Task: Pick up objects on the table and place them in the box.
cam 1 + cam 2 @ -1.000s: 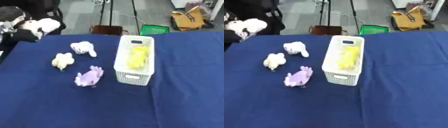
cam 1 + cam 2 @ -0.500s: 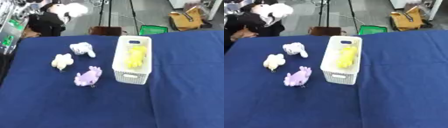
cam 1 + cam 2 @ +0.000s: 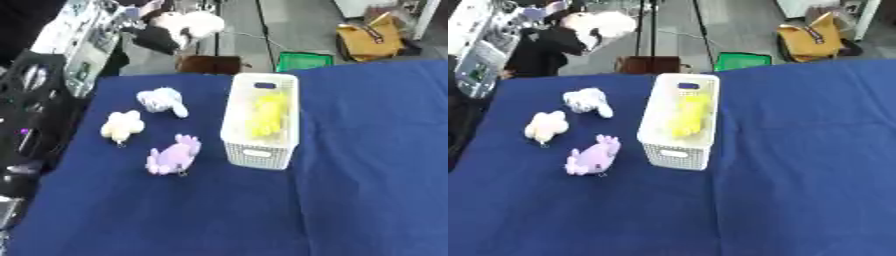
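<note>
— Three soft toys lie on the blue surface (image 3: pixel 367 150), all left of the white box (image 3: pixel 261 122): a white toy (image 3: pixel 161 100) farthest back, a cream toy (image 3: pixel 122 125) nearer and more to the left, and a purple toy (image 3: pixel 174 155) nearest, just beside the box's near left corner.

— And in the box?

— One yellow toy (image 3: pixel 268 115), lying lengthwise inside it (the box stands long-ways, running away from the camera).

— What are the hands doing?

— The left hand shows at upper left, spread open; the right hand shows in neither view, so I cannot tell whether it is spread or pinching anything.

— Anything past the far edge?

— A fluffy white thing (image 3: pixel 598 23) against something dark at upper left, a green crate (image 3: pixel 742 61) on the floor, and a tan bag (image 3: pixel 812 33) at upper right.
</note>
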Controlling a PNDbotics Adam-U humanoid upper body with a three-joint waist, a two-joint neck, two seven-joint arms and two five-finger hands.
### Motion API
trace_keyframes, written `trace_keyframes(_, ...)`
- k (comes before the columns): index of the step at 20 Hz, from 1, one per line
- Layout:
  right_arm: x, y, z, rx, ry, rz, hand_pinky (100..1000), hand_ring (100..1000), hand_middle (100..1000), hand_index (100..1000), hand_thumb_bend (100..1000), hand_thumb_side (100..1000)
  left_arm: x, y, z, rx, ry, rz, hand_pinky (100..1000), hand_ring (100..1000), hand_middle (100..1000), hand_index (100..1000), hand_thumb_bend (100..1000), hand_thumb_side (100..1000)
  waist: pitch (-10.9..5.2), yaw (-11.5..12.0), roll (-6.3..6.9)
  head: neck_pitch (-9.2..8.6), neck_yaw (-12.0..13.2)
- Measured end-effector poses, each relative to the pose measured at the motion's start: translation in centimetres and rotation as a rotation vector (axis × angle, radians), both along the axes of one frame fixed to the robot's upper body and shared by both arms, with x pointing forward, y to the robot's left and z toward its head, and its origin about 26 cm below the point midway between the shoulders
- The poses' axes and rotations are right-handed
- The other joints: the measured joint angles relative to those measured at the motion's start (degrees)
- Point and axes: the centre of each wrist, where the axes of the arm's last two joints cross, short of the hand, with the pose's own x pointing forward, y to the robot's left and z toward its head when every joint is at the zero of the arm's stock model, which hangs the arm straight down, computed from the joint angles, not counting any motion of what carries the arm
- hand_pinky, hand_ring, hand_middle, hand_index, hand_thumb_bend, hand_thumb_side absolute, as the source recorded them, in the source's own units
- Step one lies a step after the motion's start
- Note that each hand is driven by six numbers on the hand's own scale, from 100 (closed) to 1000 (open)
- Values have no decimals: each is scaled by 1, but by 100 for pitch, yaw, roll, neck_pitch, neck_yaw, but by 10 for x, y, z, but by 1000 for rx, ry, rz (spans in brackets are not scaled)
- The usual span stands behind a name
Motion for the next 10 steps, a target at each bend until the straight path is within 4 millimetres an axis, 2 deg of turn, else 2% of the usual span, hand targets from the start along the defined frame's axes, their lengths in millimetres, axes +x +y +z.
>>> trace_keyframes(10,1,6,4,1,-12,32,832,867,691,745,100,928,25,-36,-29,-14,0,-46,381,465,483,552,100,652,5,-216,69,-1,132)
